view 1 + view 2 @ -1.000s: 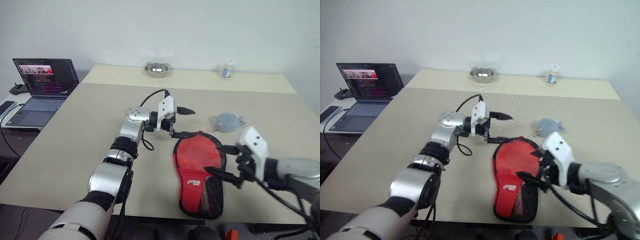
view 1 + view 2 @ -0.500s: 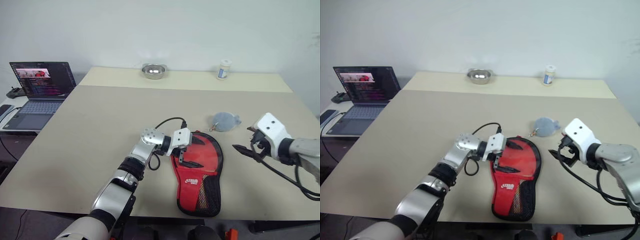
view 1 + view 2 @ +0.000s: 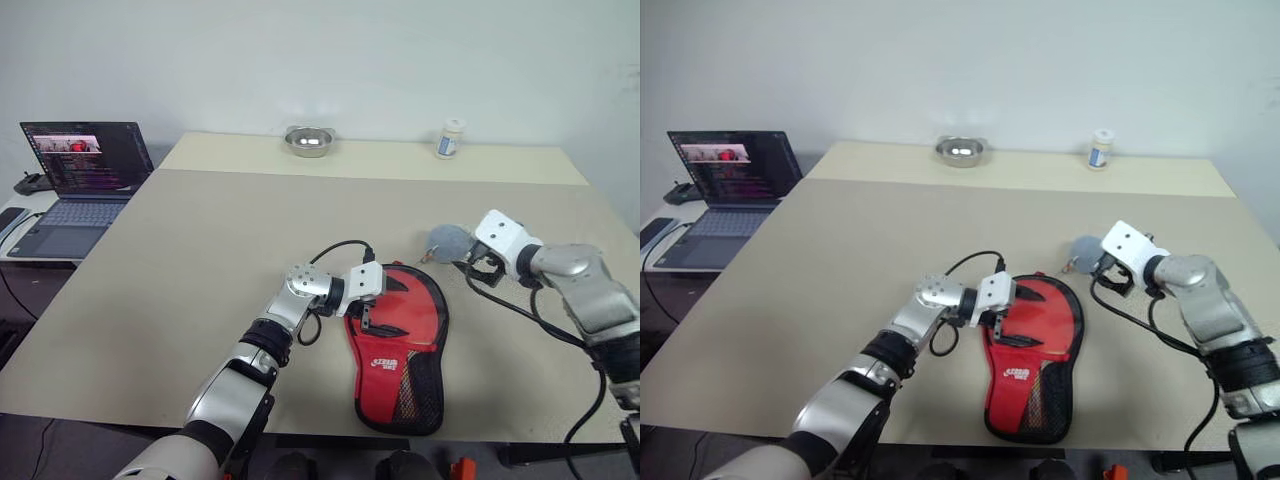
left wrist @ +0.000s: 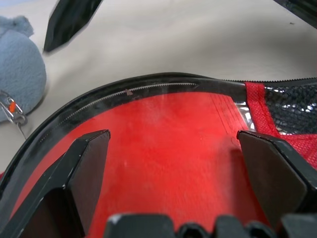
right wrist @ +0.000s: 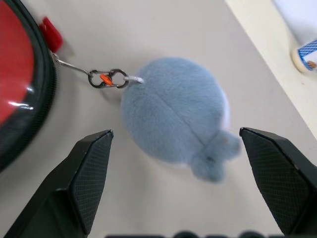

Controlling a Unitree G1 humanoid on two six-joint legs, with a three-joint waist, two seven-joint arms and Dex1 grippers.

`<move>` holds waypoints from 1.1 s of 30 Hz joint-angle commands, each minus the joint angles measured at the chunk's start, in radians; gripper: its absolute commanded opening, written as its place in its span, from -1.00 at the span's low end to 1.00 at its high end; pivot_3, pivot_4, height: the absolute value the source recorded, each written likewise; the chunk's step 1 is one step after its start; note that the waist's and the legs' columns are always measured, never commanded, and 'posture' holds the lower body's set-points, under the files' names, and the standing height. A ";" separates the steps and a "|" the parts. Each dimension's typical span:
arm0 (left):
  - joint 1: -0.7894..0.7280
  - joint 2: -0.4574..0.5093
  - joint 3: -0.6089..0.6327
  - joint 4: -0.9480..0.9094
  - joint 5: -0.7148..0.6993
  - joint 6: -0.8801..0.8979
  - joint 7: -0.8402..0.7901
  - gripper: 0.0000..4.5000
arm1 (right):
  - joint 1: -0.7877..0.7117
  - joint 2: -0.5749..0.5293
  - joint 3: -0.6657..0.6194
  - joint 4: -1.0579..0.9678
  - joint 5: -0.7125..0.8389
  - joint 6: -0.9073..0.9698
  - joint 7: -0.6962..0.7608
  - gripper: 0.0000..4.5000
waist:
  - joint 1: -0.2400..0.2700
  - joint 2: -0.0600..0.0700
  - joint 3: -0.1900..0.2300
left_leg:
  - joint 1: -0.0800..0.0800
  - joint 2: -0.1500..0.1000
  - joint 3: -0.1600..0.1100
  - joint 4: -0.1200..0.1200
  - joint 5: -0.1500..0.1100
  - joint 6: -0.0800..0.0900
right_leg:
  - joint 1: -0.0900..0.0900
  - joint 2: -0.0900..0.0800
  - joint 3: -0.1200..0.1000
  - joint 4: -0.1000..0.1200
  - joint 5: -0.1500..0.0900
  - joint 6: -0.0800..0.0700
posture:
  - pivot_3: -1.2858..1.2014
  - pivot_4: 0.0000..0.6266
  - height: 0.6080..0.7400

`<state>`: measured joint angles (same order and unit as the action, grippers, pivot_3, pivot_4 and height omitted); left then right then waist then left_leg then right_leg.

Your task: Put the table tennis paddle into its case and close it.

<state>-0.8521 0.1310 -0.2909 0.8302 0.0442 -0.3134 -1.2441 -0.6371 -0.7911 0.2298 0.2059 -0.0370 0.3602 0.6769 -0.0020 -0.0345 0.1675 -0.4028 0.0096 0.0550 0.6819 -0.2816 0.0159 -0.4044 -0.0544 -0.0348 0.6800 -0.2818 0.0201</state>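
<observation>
Where the case (image 3: 398, 338) lies, open left gripper (image 3: 377, 312) above.

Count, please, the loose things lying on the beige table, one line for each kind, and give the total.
Red paddle case: 1
Grey plush charm, clipped to the case: 1
Metal bowl: 1
Small white bottle: 1
Total: 4

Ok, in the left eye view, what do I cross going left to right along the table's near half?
Left hand → case → grey plush charm → right hand.
</observation>
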 commanded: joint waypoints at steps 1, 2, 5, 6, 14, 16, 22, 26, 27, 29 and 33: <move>-0.008 -0.003 -0.006 -0.018 0.000 -0.010 0.011 0.98 | -0.074 0.035 0.020 0.111 -0.064 -0.099 0.000 1.00 | 0.000 0.000 0.000 | 0.000 0.000 0.000 0.000 0.000 0.000 | 0.000 0.000 0.000 0.000 0.000 0.000 | 0.03 -0.52 1.00; -0.008 -0.003 -0.007 -0.017 0.000 -0.010 0.014 0.98 | -0.097 0.053 0.033 0.159 -0.082 -0.125 -0.001 1.00 | -0.001 0.000 0.000 | 0.000 0.000 0.000 0.000 0.000 0.000 | 0.000 0.000 0.000 0.000 0.000 0.000 | 0.03 -0.52 1.00; -0.005 0.000 -0.011 -0.020 0.002 -0.008 0.019 0.98 | -0.188 0.105 0.070 0.335 -0.154 -0.219 -0.036 1.00 | -0.004 0.001 0.000 | 0.001 0.000 0.002 0.000 0.000 -0.001 | 0.000 0.000 0.000 0.000 0.000 0.000 | 0.03 -0.52 1.00; -0.003 0.001 -0.013 -0.021 0.002 -0.008 0.019 0.98 | -0.210 0.116 0.078 0.379 -0.172 -0.245 -0.043 1.00 | -0.004 0.001 0.000 | 0.001 0.000 0.002 0.000 0.001 -0.001 | 0.000 0.000 0.000 0.001 0.000 0.000 | 0.03 -0.52 1.00; 0.010 0.003 -0.024 -0.003 0.013 -0.012 0.036 1.00 | -0.314 0.197 0.096 0.641 -0.264 -0.350 -0.111 0.82 | -0.006 0.001 0.000 | 0.001 0.000 0.002 0.000 0.002 -0.004 | 0.000 -0.001 0.001 0.000 0.000 0.000 | 0.03 -0.52 1.00; 0.011 0.000 -0.028 0.005 0.015 -0.009 0.041 1.00 | -0.319 0.203 0.086 0.661 -0.267 -0.357 -0.116 0.57 | -0.006 0.002 0.000 | 0.001 0.000 0.002 0.000 0.002 -0.004 | 0.000 -0.001 0.001 0.001 0.000 0.000 | 0.03 -0.52 1.00; 0.013 -0.016 -0.046 0.068 0.038 -0.028 0.054 1.00 | -0.306 0.180 0.087 0.634 -0.285 -0.364 -0.105 -0.26 | -0.006 0.004 -0.002 | 0.001 0.000 0.002 0.000 0.002 -0.004 | 0.001 -0.001 0.001 0.001 0.000 0.000 | 0.03 -0.52 1.00; 0.019 -0.028 -0.066 0.101 0.045 -0.040 0.016 1.00 | -0.240 0.126 0.096 0.490 -0.302 -0.334 -0.028 -0.65 | 0.003 0.007 -0.004 | 0.002 0.000 0.002 0.000 0.002 -0.004 | 0.002 -0.001 0.001 0.000 0.000 0.000 | 0.03 -0.52 1.00; 0.020 -0.029 -0.069 0.103 0.044 -0.041 0.001 1.00 | -0.212 0.103 0.102 0.426 -0.304 -0.321 0.019 -0.71 | 0.004 0.007 -0.004 | 0.001 0.000 0.002 0.000 0.002 -0.004 | 0.002 -0.001 0.001 0.000 0.000 0.000 | 0.03 -0.52 1.00; 0.020 -0.029 -0.075 0.114 0.049 -0.045 -0.012 1.00 | -0.165 0.068 0.096 0.309 -0.298 -0.274 0.091 -0.79 | 0.003 0.008 -0.005 | 0.001 0.000 0.002 0.000 0.001 -0.003 | 0.002 -0.001 0.001 0.000 0.000 0.000 | 0.03 -0.52 1.00; 0.005 -0.027 -0.084 0.170 0.076 -0.070 0.000 1.00 | -0.054 -0.037 0.079 0.075 -0.291 -0.177 0.229 -0.85 | 0.005 0.012 -0.008 | 0.001 0.000 0.001 0.000 0.000 0.000 | 0.002 -0.001 0.000 0.000 0.000 0.000 | 0.03 -0.52 1.00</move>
<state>-0.8747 0.1029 -0.3175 0.9413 0.0507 -0.3838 -1.2306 -0.7125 -0.7890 0.3347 0.3709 -0.3317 0.1492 0.8492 0.0027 -0.0221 0.1594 -0.4010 0.0094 0.0560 0.6818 -0.2816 0.0159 -0.4025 -0.0551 -0.0344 0.6795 -0.2818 0.0200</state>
